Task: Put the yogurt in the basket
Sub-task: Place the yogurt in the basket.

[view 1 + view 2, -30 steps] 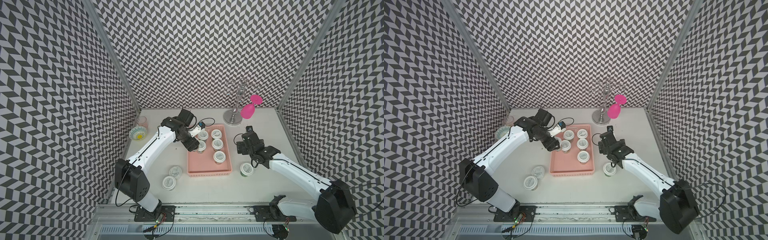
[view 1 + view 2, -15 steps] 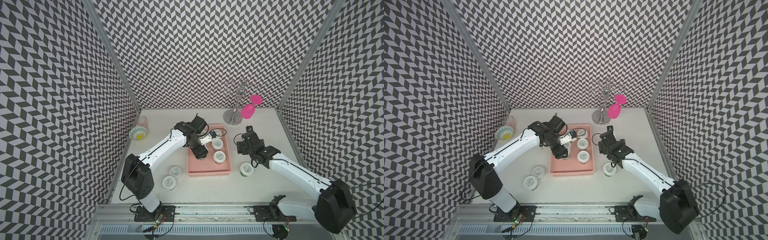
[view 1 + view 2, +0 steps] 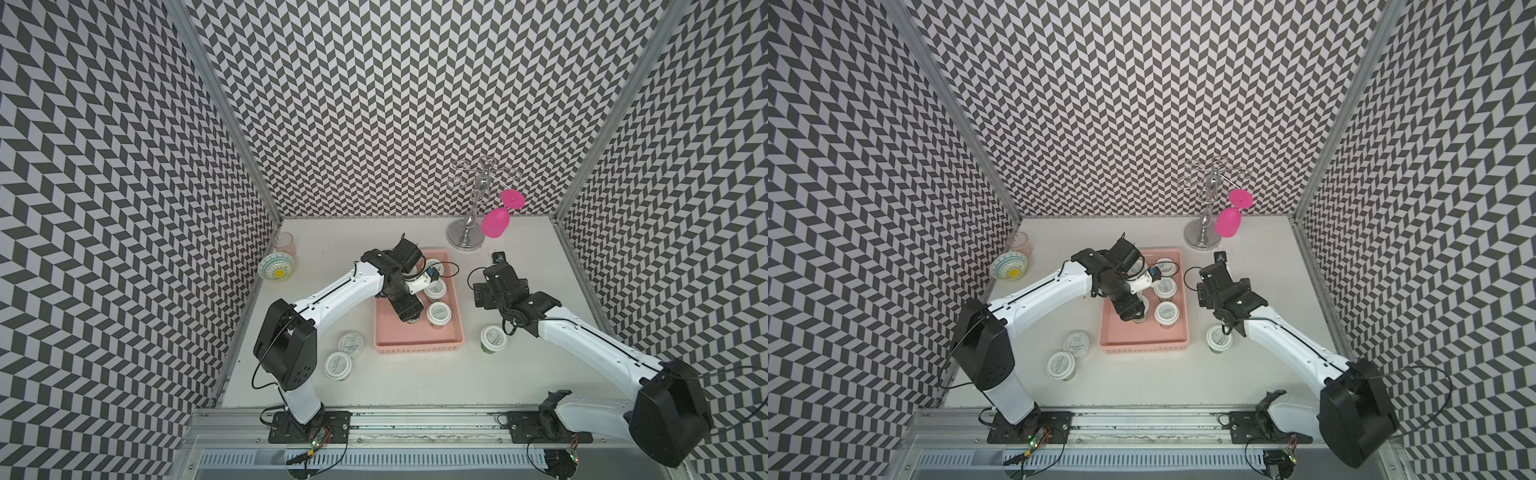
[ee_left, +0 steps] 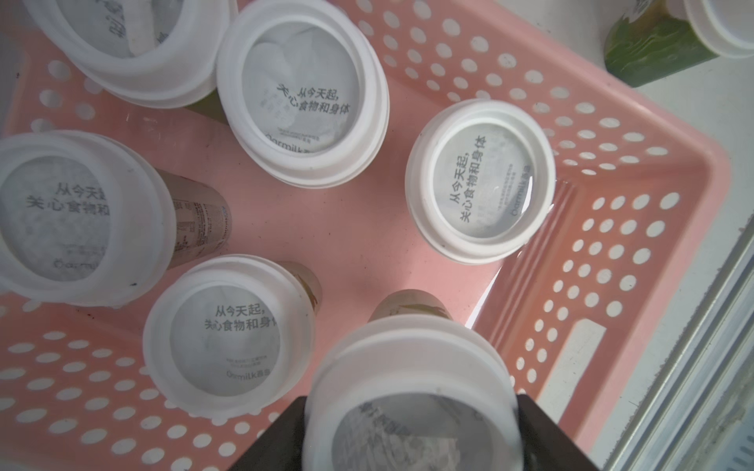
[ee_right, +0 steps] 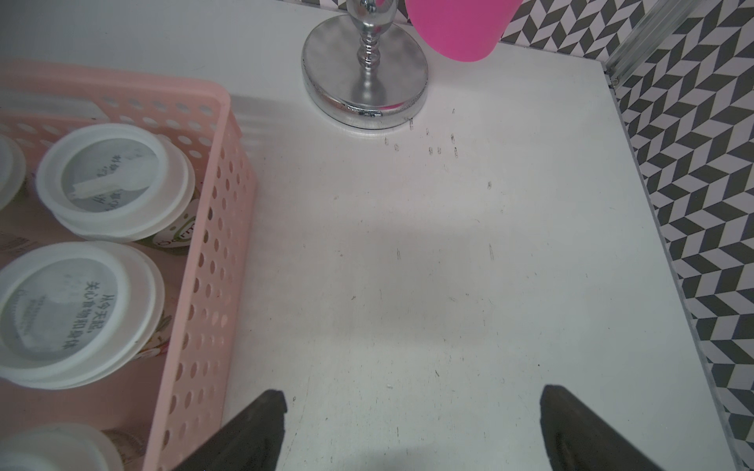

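Left gripper: the left gripper is clamped on a small round white-lidded yogurt cup, with a dark jaw on each side of the lid rim.
Held cup position: it is upright over the near-left part of the shallow pale-pink perforated plastic basket. I cannot tell whether its base touches the floor.
Right gripper: the right gripper is empty with its jaws spread wide, over the bare white table just right of the basket.
Yogurt tally: five cups stand in the basket, and the closest placed cup is just beside the held one. Three remain on the table: the near-left loose cup, its neighbour, and the green-bodied right cup.
Step in hand (judgement): setting down the sixth cup.
Method note: lower it vertically until the base seats flat in the free gap. Part the jaws only slightly, because the neighbouring lids are close, then lift straight up.
Risk: a wide release or sideways exit could tip the closest placed cup.
Change from one second ago: the left gripper has travelled from the basket's far-left edge toward its near side. The right arm and the table cups are unchanged.
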`<state>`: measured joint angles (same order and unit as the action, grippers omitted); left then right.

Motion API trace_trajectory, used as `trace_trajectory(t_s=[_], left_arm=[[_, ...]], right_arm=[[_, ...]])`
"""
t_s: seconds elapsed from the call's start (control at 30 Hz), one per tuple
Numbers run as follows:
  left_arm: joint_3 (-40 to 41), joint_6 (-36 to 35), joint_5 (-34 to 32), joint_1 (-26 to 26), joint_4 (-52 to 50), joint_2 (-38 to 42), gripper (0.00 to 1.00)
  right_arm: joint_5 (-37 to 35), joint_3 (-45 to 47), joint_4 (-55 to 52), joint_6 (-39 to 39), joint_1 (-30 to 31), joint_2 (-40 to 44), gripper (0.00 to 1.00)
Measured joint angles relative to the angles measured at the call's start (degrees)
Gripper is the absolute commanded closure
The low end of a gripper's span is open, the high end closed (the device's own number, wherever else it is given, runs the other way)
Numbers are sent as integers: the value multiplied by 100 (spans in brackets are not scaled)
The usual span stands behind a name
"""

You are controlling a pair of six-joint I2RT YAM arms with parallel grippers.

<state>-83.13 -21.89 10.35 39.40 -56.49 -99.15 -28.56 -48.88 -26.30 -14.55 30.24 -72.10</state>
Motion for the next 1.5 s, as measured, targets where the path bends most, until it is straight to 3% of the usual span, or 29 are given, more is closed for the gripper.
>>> trace_trajectory(t_s=[1.03,1.5], left_arm=[[487,55,-282,138,675,-404,23],[446,76,-304,188,664,-391,5]], right_arm=[[-17,0,2,2,0,-35,0],[-15,0,2,4,0,-35,0]])
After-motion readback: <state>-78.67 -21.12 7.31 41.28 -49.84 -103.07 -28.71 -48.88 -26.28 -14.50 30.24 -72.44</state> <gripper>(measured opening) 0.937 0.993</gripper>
